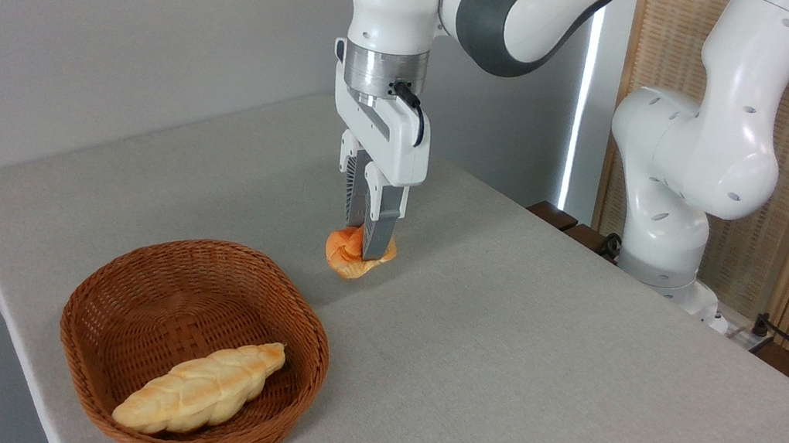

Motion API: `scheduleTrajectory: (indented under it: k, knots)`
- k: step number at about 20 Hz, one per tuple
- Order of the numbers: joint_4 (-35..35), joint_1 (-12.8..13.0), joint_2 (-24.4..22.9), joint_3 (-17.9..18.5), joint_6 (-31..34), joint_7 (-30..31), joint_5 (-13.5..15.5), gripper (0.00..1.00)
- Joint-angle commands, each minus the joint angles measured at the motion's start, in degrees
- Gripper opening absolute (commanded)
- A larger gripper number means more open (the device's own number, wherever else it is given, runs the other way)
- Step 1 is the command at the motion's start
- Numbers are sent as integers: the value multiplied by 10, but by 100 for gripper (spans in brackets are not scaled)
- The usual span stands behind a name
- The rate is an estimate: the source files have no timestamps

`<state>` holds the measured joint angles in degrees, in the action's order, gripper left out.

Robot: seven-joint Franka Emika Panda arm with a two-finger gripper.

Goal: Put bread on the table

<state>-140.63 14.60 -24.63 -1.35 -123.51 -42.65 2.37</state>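
A brown woven basket (111, 336) sits near the front left corner of the table (537, 368). Inside it lies one long, pale yellow loaf (201, 388) with a braided top. The loaf lies slanted across the bottom of the basket, with one end near the front rim and the other end pointing up and to the right. Nothing else is in the basket.

The bun (351, 252) is out of the basket. It is small, round and orange, and it is over the grey cloth just behind the basket, a little to the right. It is very low, at the cloth or just above it; I cannot tell if it touches.

The white arm (686, 156) comes down from above. Its gripper (367, 237) points straight down and is squeezed on the bun, with one grey finger (379, 231) in front of the bun and the other behind it.
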Motion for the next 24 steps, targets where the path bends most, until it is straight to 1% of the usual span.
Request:
scheduleTrajectory:
  k: [1,12,16,18,20,22,24]
  knots:
    - [-2,11,-2,13,2,-4,4,100]
    - [-2,17,-2,13,2,-5,4,100]
    - [6,17,-2,14,5,-5,-3,100]
    - [39,17,5,20,16,6,-2,100]
    - [99,21,31,39,62,28,-1,100]
    - [148,23,46,51,102,33,-3,100]
    - [193,24,50,86,142,33,-3,100]
